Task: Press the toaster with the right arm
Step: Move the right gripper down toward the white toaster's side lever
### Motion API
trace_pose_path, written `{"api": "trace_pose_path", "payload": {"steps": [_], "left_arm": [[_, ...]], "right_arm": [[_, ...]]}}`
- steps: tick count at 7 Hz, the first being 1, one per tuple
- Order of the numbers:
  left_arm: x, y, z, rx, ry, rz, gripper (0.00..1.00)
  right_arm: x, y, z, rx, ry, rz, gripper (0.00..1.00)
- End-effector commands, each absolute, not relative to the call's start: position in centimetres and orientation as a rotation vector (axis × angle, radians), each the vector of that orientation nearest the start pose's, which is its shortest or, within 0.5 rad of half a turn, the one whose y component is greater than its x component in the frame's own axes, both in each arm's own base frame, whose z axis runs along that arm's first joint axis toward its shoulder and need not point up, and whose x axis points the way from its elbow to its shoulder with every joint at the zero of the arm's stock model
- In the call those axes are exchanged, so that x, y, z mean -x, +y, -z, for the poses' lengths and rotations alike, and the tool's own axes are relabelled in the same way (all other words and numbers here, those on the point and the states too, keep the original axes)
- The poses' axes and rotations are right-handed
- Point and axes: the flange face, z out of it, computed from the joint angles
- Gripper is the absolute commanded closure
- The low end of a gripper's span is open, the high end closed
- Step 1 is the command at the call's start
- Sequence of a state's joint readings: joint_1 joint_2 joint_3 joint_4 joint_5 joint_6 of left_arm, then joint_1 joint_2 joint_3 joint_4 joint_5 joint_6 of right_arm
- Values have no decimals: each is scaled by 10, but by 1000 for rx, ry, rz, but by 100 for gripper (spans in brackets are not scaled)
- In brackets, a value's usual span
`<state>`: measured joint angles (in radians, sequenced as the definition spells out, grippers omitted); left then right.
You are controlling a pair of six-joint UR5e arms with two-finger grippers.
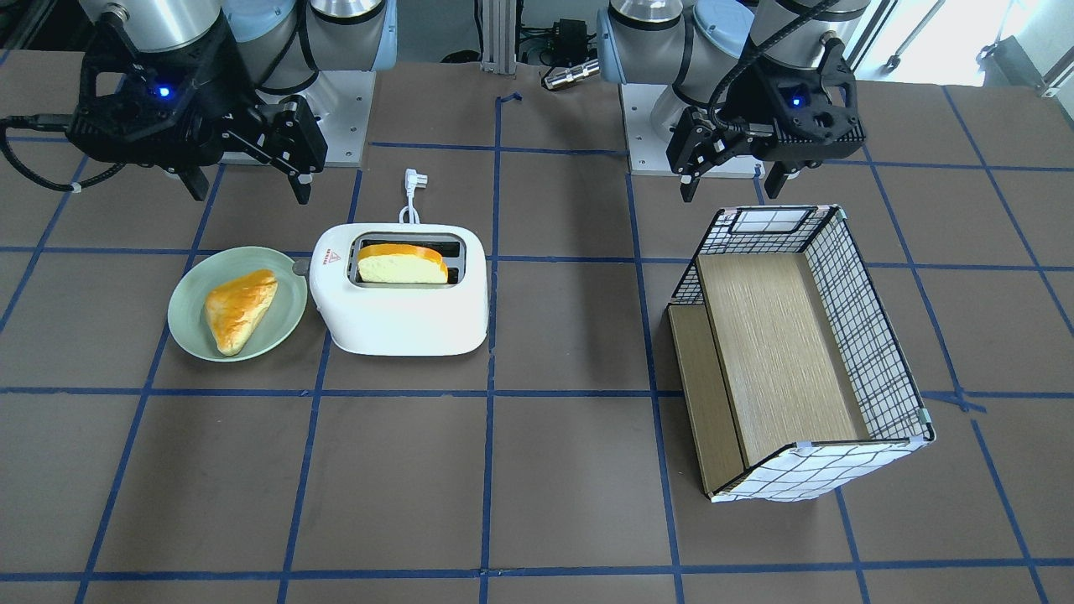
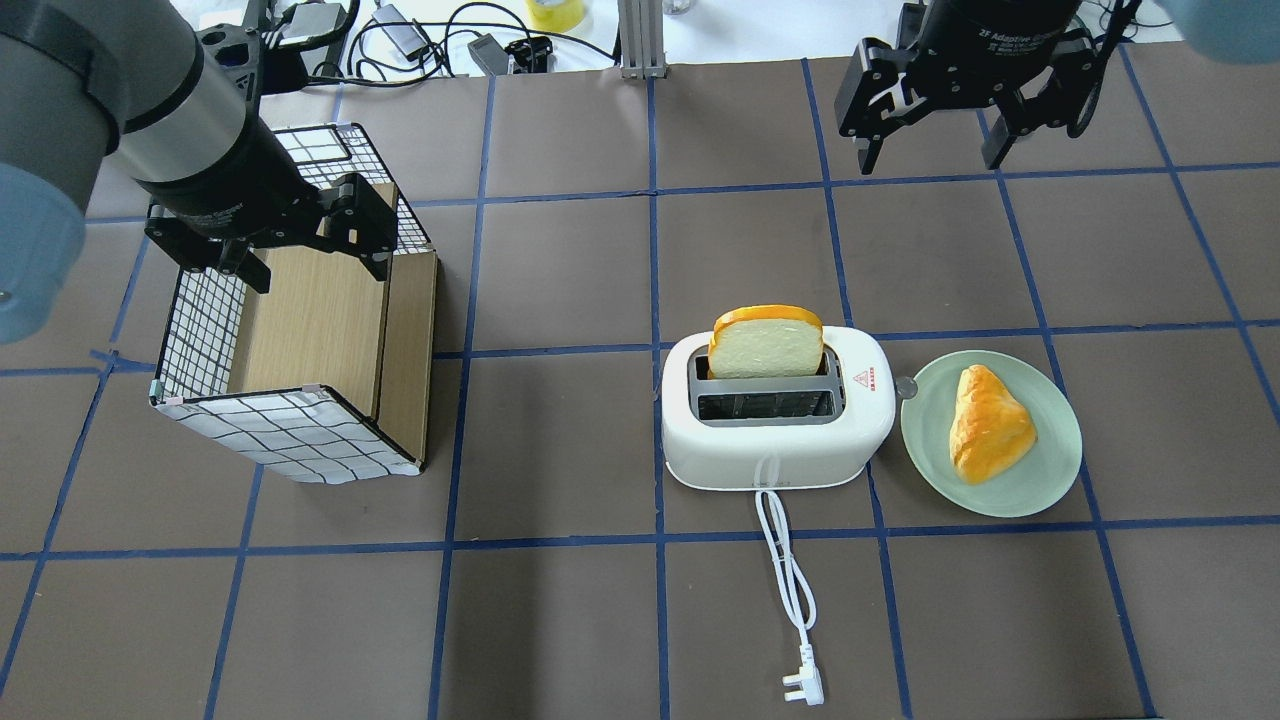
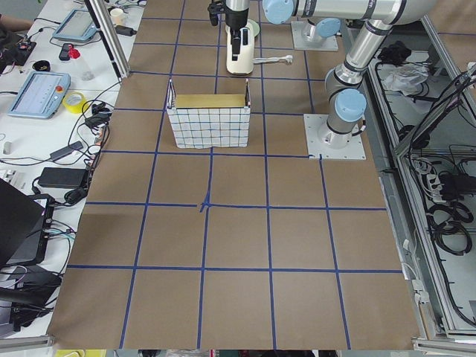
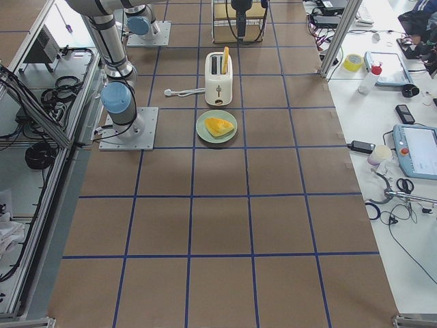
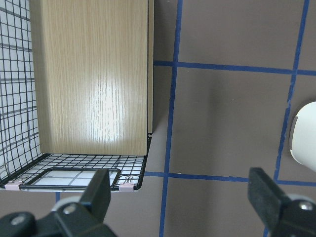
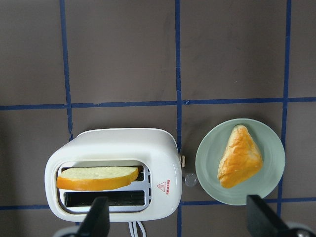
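The right fingers [image 2: 870, 130] stand wide apart and hold nothing, hanging high over the table [image 2: 560, 620] and touching no object. The main risk, as a judgement, comes from that spread. The knob [image 2: 905, 387] on the end of the toaster [image 2: 775, 455] is small, so open fingers brought down on it could pass either side and press nothing. One tip could also catch it off-centre and slip off.

The knob sits just beside the rim of the plate [image 2: 925, 450]. The other finger could therefore land on the plate or on the pastry [image 2: 990, 425] and shove or tip them. A push that is not straight down could slide or rock the toaster, which looks light. A path across its top could knock the bread slice [image 2: 767, 343] standing out of one slot.

In the right wrist view the toaster lies well below the fingers, low and to the left. Its knob falls roughly between the two tips, with the plate off to the right. The cord [image 2: 785, 570] trails from the toaster toward the robot's side of the table.

The left fingers [image 2: 360, 225], also wide open and empty, hover above the box [image 2: 290, 440], well apart from the toaster
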<state>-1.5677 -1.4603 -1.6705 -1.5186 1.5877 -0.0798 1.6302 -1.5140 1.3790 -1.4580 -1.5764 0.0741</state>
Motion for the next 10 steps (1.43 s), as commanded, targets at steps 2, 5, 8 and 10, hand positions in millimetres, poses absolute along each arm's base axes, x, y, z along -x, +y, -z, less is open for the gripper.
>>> {"api": "trace_pose_path", "payload": {"steps": [2, 5, 8, 10], "left_arm": [[130, -451, -496, 130, 3123, 99, 0], [130, -451, -496, 130, 3123, 99, 0], [130, -451, -496, 130, 3123, 99, 0], [130, -451, -496, 130, 3121, 99, 0]], "right_arm": [[-161, -506, -540, -31, 3147, 18, 21], [-117, -501, -522, -64, 3090, -274, 100], [-37, -502, -460, -36, 2747, -386, 100], [-8, -495, -403, -45, 2523, -341, 100]]}}
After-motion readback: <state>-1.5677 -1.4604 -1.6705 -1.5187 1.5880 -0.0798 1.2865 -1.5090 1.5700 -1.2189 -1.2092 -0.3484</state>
